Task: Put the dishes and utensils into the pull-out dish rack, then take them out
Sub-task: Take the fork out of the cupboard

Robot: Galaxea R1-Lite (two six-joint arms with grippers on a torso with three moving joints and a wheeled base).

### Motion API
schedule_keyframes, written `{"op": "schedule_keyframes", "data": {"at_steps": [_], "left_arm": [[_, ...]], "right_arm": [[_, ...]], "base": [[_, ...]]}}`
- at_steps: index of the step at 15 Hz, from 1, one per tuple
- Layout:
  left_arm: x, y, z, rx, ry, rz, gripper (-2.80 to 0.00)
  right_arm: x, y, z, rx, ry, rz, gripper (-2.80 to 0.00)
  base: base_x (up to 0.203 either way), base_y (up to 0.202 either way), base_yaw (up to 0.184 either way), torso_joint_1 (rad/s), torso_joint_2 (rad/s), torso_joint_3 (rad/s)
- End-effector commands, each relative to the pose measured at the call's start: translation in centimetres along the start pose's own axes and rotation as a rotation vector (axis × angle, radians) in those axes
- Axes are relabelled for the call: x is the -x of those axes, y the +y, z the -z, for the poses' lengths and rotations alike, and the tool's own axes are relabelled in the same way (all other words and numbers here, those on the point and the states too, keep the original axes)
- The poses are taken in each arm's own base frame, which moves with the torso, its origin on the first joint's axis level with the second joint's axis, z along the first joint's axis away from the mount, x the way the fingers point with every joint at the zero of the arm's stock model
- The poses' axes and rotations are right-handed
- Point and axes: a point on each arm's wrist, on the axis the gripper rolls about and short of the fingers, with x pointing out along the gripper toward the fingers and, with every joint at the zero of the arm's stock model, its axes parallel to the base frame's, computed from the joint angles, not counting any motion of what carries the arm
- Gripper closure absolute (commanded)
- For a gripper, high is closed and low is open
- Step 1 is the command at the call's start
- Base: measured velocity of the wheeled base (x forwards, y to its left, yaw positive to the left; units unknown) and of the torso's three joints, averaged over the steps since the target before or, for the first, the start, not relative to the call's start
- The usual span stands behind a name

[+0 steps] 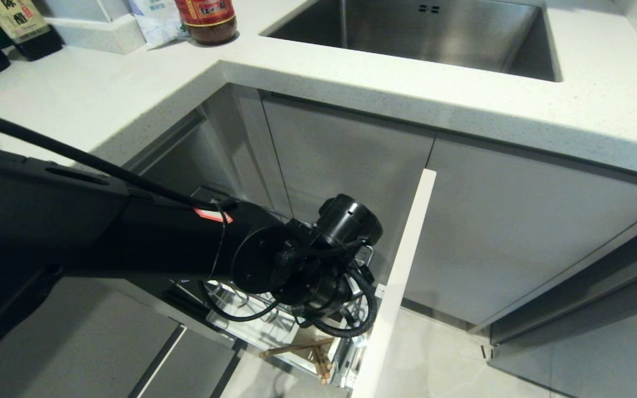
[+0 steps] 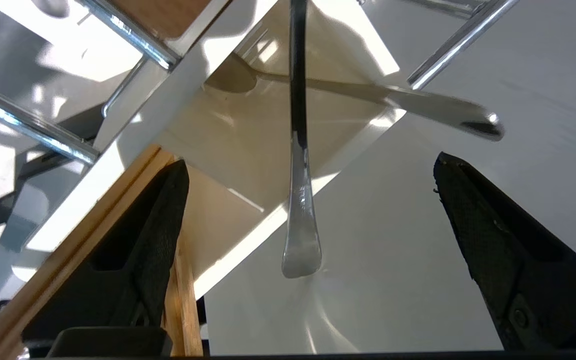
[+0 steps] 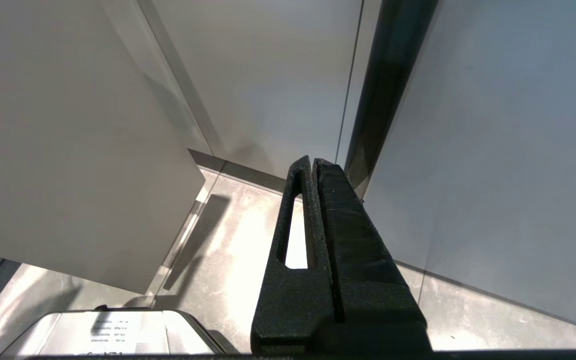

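Note:
My left arm reaches down into the pull-out dish rack, just behind its white panel front, and its wrist hides the fingers in the head view. In the left wrist view my left gripper is open. The silver fork stands free between the fingers in the white utensil cup, its handle end resting against the panel. The wooden chopsticks stand splayed in the cup, next to one finger. The dishes are out of view. My right gripper is shut and empty, parked low by the cabinet doors.
Another silver handle leans across the cup's rim. Chrome rack wires and a brown wooden strip are close to the cup. Above are the white countertop, the steel sink and sauce bottles. Grey cabinet doors flank the rack.

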Motion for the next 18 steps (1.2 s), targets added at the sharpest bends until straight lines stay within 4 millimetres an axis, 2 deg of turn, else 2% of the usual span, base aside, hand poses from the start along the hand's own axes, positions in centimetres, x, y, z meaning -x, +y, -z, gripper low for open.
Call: {"op": "schedule_keyframes", "data": {"at_steps": [1,8,18], "left_arm": [[-0.3,-0.1,-0.1,0.002,-0.005,0.002,-2.8],[-1.7,-0.3,-0.1,-0.028,-0.011,0.006,-2.8],[-2.0,-0.2,-0.1,-0.031,-0.009,-0.001,-2.8]], "right_arm": [[0.0,0.0,0.0,-0.001,0.001,0.0,0.0],[0.0,0.0,0.0,0.0,0.001,0.0,0.0],[0.0,0.0,0.0,0.001,0.001,0.0,0.0]], "base": [[0.0,0.0,0.0,0.0,0.0,0.0],[0.0,0.0,0.0,0.0,0.0,0.0],[0.0,0.0,0.0,0.0,0.0,0.0]]}}
